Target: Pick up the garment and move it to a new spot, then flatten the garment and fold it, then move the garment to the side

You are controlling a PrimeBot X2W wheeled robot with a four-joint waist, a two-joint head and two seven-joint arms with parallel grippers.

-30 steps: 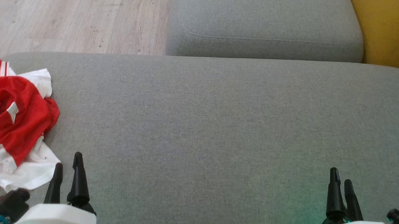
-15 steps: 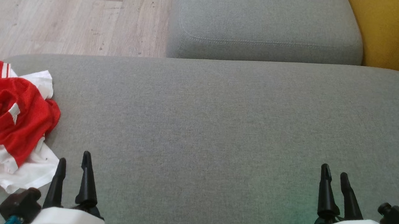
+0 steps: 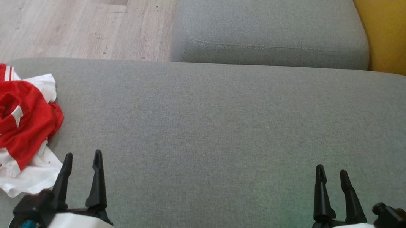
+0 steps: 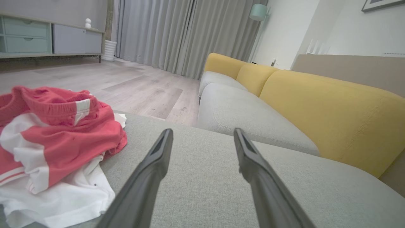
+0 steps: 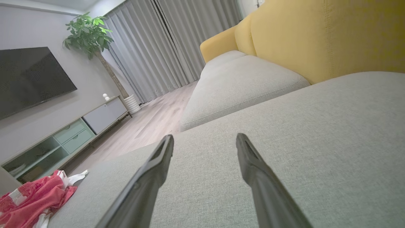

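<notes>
On the sofa, the garment lies just left of my spread, empty left claw; right claw likewise.

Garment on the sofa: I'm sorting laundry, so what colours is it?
The garment is red with white panels; clearest in the head view.

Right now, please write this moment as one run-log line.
stage: before pickup | garment: crumpled, left end of sofa seat | left gripper: jaws open, beside garment | right gripper: jaws open, above seat
</notes>
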